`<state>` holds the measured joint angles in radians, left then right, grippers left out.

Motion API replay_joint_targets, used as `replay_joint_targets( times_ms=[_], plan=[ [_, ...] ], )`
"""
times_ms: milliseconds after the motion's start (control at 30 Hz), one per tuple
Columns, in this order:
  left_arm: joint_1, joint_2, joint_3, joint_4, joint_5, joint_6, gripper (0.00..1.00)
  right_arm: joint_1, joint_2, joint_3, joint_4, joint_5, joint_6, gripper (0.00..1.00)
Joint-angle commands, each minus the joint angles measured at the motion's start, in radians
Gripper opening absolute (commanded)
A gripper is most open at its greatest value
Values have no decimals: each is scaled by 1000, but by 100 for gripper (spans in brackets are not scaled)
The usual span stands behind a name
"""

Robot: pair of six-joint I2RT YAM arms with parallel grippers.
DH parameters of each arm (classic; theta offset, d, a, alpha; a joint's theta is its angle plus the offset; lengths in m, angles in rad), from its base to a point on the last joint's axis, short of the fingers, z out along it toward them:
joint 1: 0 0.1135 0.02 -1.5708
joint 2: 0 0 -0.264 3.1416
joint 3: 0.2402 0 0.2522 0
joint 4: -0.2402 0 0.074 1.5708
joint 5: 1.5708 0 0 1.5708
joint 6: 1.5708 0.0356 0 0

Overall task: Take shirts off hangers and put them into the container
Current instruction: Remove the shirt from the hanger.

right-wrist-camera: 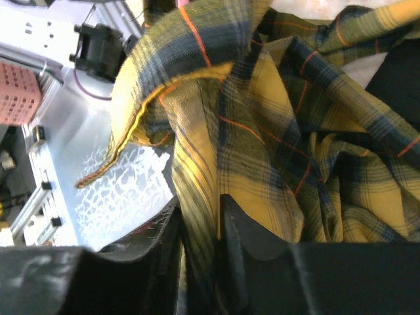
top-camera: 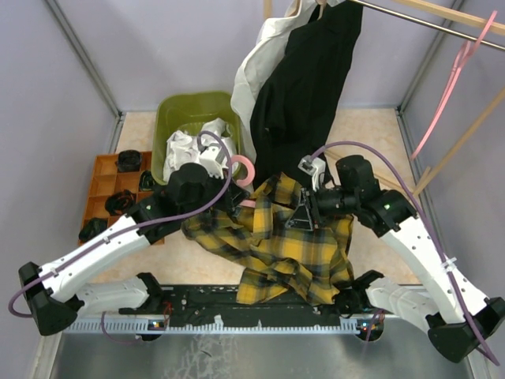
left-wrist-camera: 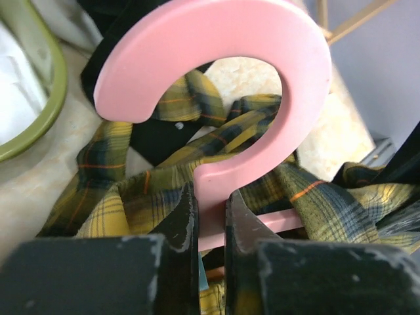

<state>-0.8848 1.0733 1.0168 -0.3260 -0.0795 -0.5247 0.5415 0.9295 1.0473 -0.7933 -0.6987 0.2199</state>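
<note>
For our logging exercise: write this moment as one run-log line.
left gripper: shut on pink hanger | right gripper: partly open around plaid shirt | white shirt: in container | black shirt: hanging

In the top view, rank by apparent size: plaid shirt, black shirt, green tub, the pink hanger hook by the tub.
Plaid shirt and black shirt look alike; the black hangs nearer the camera, so unranked.
Green tub.
Pink hanger hook.
</note>
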Motion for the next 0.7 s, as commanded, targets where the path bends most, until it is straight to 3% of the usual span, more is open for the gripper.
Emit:
replay_joint_targets(
  times_ms=[0, 100, 233, 333, 500, 567, 667],
  plan=[
    [-11, -47, 20, -94, -161, 16, 0, 6, -14, 91, -33, 102, -31, 42],
    [-11, -98, -5, -97, -215, 33, 0, 7, -25, 133, -92, 210, -34, 61],
    [-12, -144, -16, -124, -265, 42, 0, 6, -47, 148, -121, 228, -41, 63],
    [-12, -155, -15, -140, -278, 38, 0, 6, -40, 148, -144, 205, -48, 49],
    [-11, -163, -5, -160, -295, 36, 0, 6, -33, 181, -174, 330, -42, 10],
    [-11, -163, 0, -181, -317, 38, 0, 7, -51, 198, -168, 420, -28, 1],
    [-11, -167, 13, -231, -374, 34, 0, 7, -90, 199, -142, 538, -21, 0]
  ],
)
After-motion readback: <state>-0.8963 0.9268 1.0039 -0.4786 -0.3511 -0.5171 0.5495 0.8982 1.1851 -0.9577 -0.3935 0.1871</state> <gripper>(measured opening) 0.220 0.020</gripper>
